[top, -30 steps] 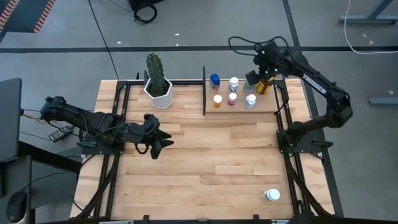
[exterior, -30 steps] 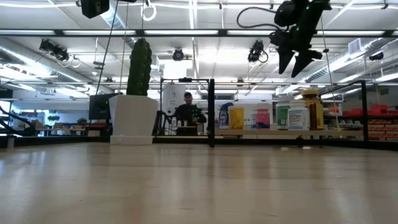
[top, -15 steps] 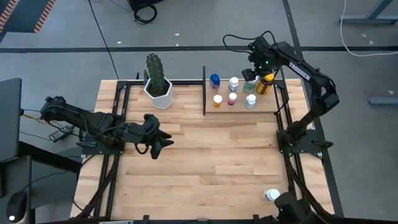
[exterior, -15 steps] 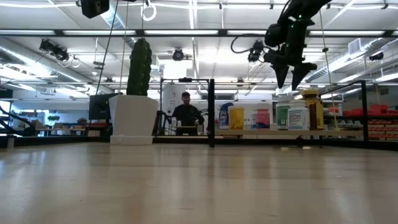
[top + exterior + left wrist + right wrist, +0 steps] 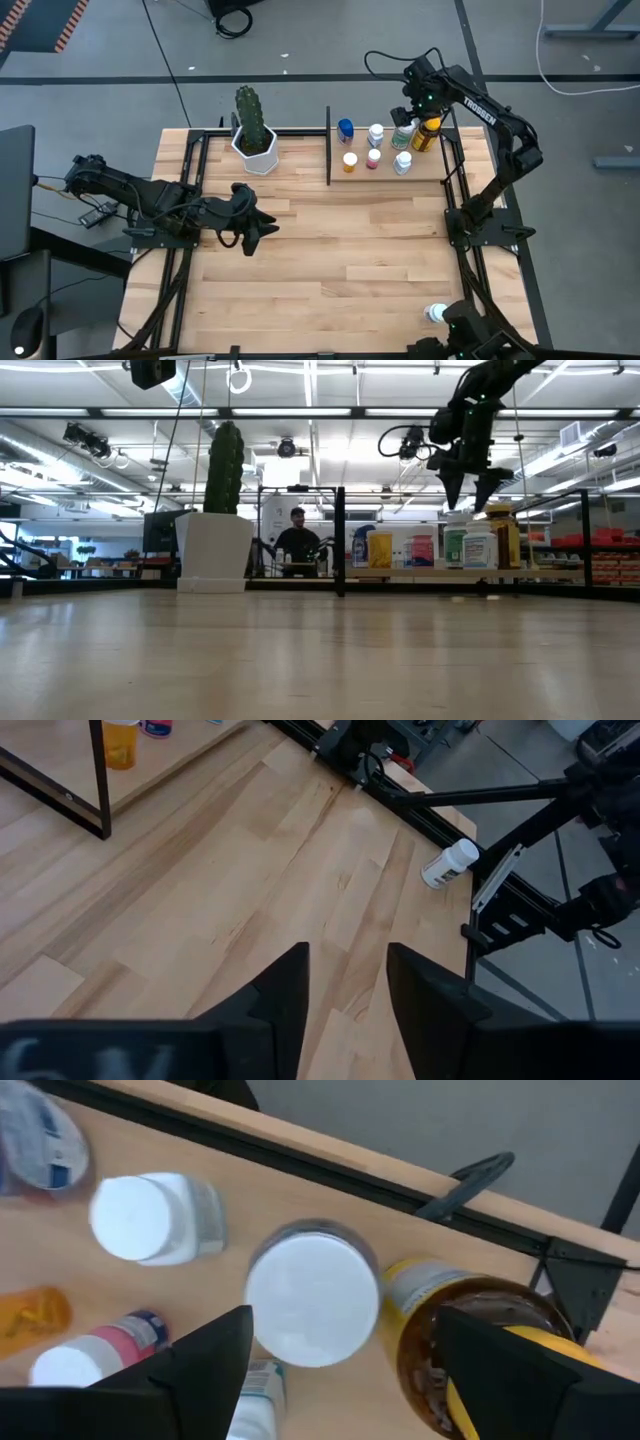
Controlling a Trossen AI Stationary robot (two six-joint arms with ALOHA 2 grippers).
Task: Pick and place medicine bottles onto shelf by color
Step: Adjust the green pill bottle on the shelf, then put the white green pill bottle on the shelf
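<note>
1. As the high view shows, the right hand (image 5: 407,122) has swung in over the light-wood shelf (image 5: 385,176) and its medicine bottles (image 5: 373,136); the arm reads "TROSSEN".
2. Low view: it has dropped nearer the bottle caps, fingers spread, holding nothing.
3. Left wrist: the left hand (image 5: 347,982) waits part-open, empty, above the slatted wooden surface (image 5: 220,890); a white bottle (image 5: 448,863) lies near the edge.
4. Right wrist: a white-capped bottle (image 5: 312,1306) sits below the spread fingers.

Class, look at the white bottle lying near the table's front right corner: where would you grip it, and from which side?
Grip the white bottle across the middle of its round body, coming straight down from above. It lies on its side on the bare table, so the cap points sideways and only the curved flanks offer opposing faces.
</note>
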